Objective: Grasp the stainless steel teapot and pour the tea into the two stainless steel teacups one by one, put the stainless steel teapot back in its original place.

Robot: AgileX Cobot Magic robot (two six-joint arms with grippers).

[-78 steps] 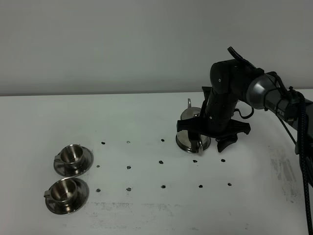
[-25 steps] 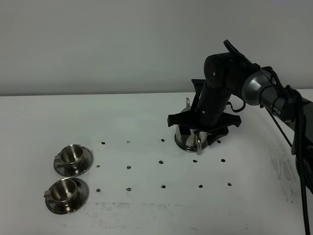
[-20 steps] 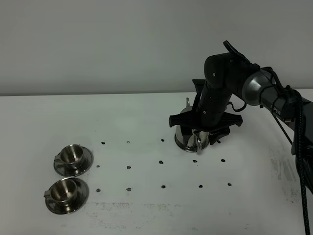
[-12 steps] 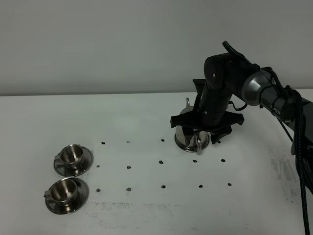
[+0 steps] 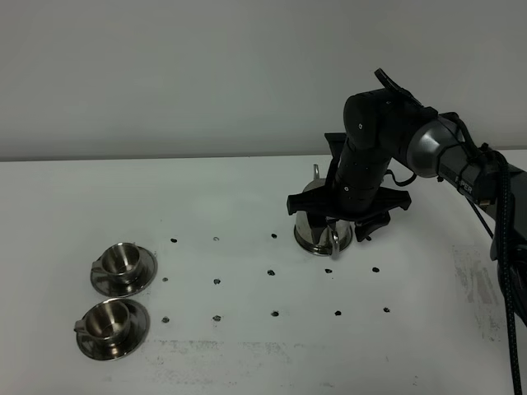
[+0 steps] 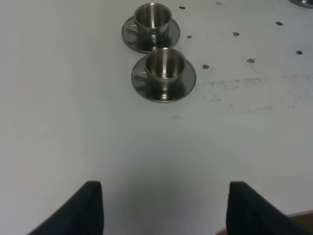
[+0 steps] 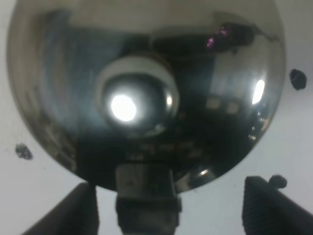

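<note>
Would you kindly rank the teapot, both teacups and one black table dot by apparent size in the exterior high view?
1. Teapot, even partly hidden.
2. Near teacup and far teacup: alike, not ranked.
3. Black dot.

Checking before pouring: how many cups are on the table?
2, both at the high view's left: the rear cup, and the front cup nearer the camera. None look hidden.

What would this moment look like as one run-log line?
stage: pre-grasp | right gripper: open, above teapot | left gripper: open, holding nothing | teacups: look empty
</note>
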